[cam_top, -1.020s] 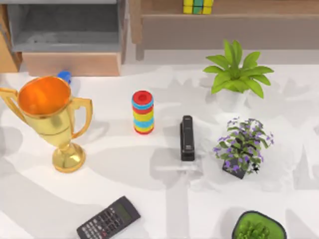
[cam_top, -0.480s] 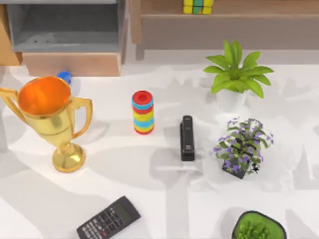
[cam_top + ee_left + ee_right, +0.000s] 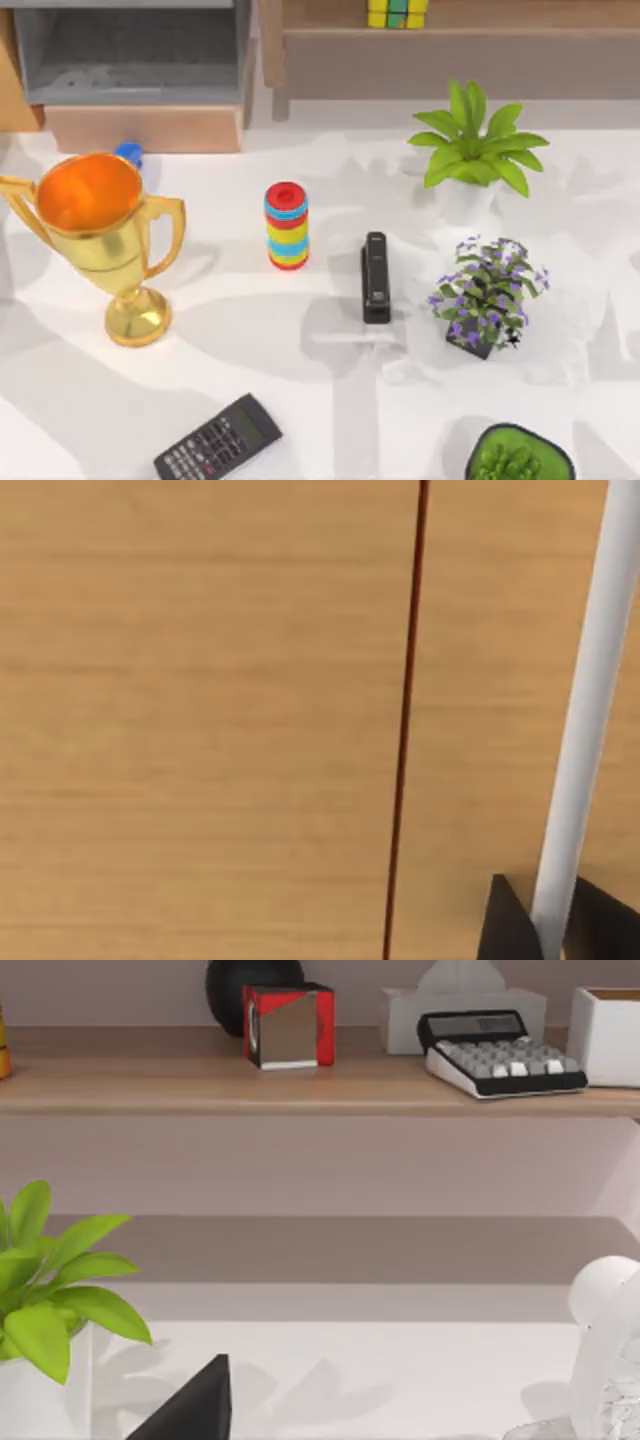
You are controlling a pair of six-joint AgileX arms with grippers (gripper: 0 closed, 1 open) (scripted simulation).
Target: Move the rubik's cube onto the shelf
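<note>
calculator [image 3: 217, 437] sits at the near edge, open white table [image 3: 300, 350] past it around the stapler [image 3: 375, 277], then the rubik's cube [image 3: 397, 12] up on the shelf [image 3: 330, 14] by its front edge; can't tell either gripper's state

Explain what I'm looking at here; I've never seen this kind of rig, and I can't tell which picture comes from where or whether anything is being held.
This is a rendered simulation of two AgileX arms with two-finger grippers at a white table. One picture looks down from above; the other two come from cameras on each wrist.

From above, the table carries a gold trophy, a ring stack, a black stapler, a calculator and potted plants. The rubik's cube already sits on the shelf at the far edge, with nothing holding it.

The left wrist camera faces wood panelling. The right wrist camera looks toward a shelf with a red cube and a second calculator.
</note>
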